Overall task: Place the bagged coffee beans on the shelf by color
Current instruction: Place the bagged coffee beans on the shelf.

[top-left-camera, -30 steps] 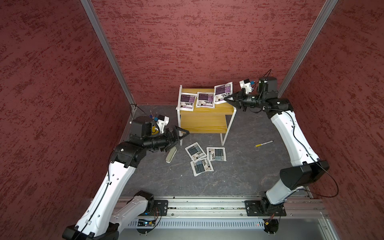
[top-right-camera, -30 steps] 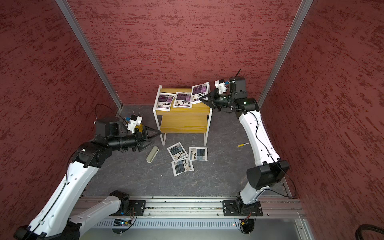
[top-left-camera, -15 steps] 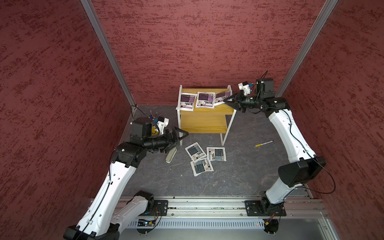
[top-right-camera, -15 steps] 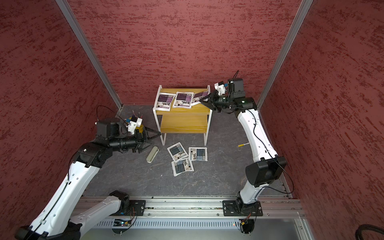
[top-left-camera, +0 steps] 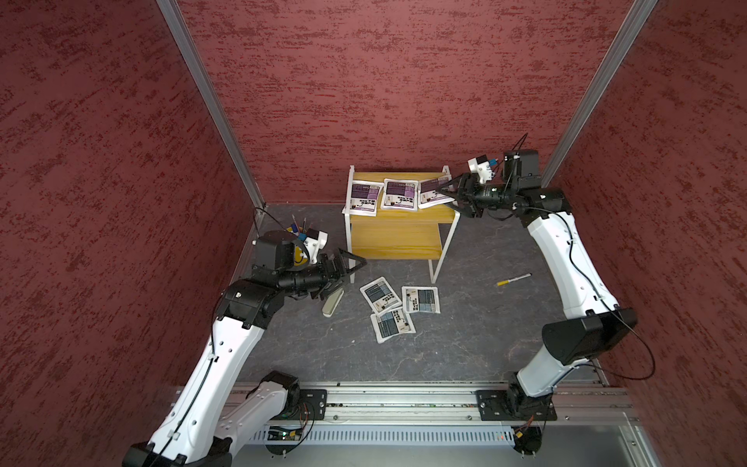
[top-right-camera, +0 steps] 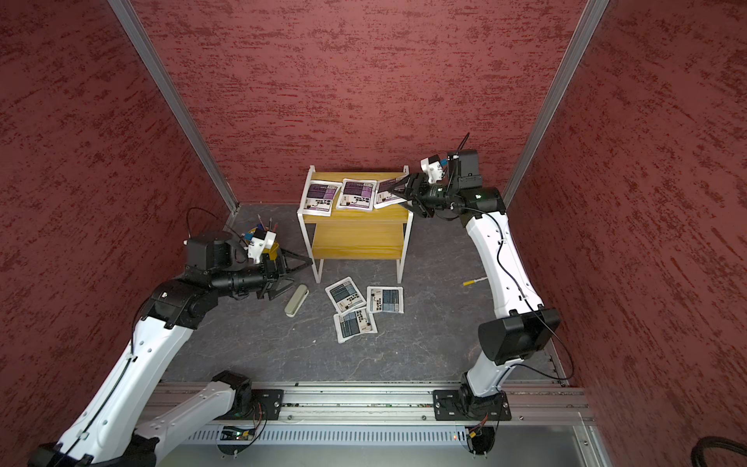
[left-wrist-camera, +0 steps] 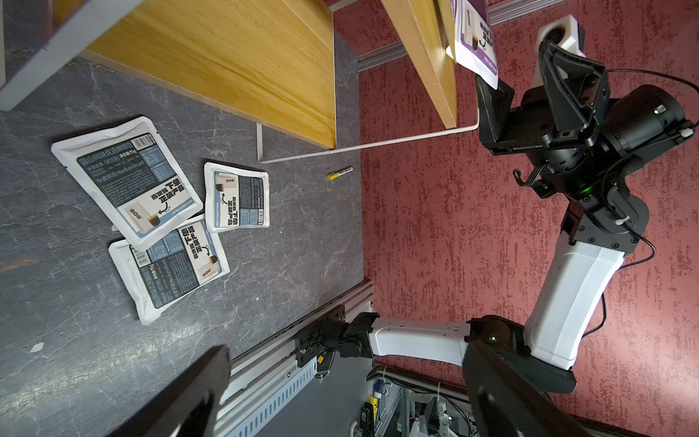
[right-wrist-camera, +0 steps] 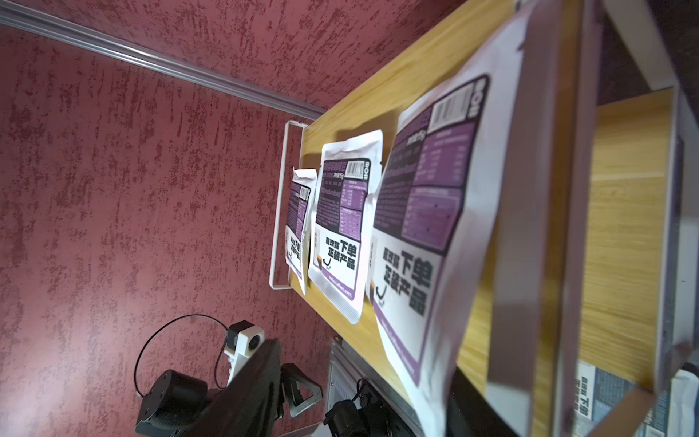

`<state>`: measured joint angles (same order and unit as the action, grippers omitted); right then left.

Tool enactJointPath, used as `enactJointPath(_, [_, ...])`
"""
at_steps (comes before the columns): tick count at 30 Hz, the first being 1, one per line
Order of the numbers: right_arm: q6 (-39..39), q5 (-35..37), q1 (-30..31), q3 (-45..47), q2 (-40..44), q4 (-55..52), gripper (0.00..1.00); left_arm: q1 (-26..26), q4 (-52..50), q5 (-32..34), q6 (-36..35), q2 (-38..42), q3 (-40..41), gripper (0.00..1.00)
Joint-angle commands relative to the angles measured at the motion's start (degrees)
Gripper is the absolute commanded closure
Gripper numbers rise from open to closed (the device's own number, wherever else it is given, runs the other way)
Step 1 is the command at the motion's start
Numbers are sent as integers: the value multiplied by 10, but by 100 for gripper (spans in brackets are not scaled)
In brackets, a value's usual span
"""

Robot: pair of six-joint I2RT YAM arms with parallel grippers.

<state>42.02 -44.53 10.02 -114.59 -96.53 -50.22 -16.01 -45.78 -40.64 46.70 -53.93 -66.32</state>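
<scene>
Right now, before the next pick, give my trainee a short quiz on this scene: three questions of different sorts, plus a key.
1. True or false: all three purple pouches lie on the shelf's top board.
2. Where are the grey-blue pouches? A) the shelf's lower board B) the floor in front of the shelf C) the top board.
3. Which tool is up at the top board's end, open beside a purple pouch?
Key: 1 true; 2 B; 3 the right tool.

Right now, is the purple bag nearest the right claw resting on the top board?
Yes, partly: that purple bag lies on the top board, its end overhanging the edge at the right claw, whose jaws stand apart.
</scene>
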Motion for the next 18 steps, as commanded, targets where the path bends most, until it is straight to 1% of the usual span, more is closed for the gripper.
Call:
enactJointPath(1, [-49,52,-5,-44,12,-96,33,4,19,-9,6,6,10,0])
enactJointPath(6, [-80,80,-5,-91,3,-160,26,4,25,-10,12,9,15,0])
enactJointPath(9, [-93,102,-5,-117,-1,-188,25,4,24,-9,12,12,16,0])
enactJointPath(11, [-96,110,-5,-125,-1,-189,25,4,23,-9,12,14,18,0])
enactJointPath(18, [-90,91,-5,-144,-29,-159,25,5,18,-9,9,15,20,0])
